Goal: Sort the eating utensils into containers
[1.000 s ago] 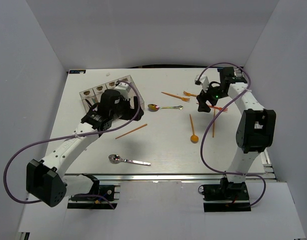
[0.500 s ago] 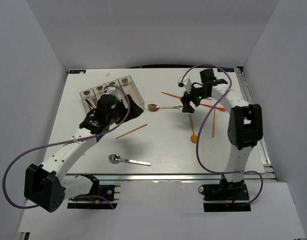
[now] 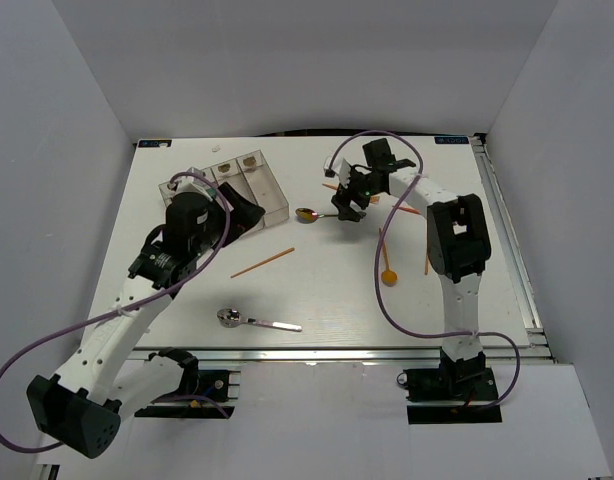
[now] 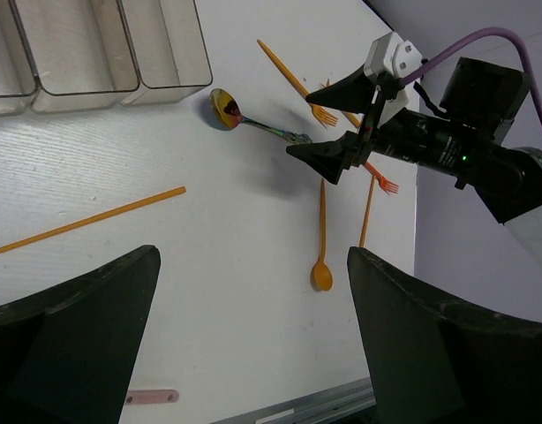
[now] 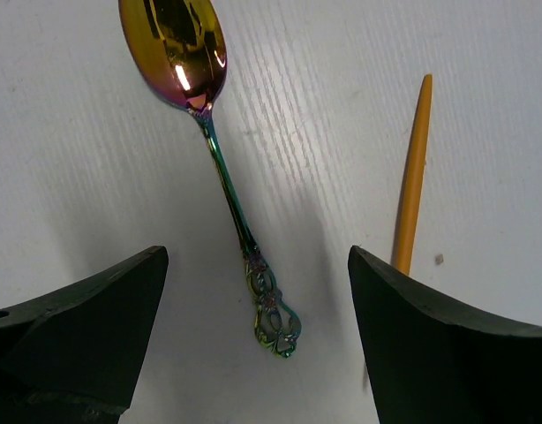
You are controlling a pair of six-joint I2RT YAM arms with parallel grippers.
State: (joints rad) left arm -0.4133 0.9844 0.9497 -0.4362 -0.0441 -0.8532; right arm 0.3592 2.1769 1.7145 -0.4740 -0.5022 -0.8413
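White tabletop (image 3: 337,300) carries scattered utensils. Right pincer (image 3: 345,205) hangs wide open over the rainbow spoon (image 5: 222,168). The spoon's handle lies between the two fingers with no touch visible, and its bowl points toward the bins (image 3: 255,185) at the far left. An orange fork (image 4: 322,230) lies just beside the pincer's right finger. Left pincer (image 4: 252,256) is also open and empty, near the bins. A chopstick (image 3: 263,262) and a silver spoon (image 3: 257,321) lie nearer the arm bases.
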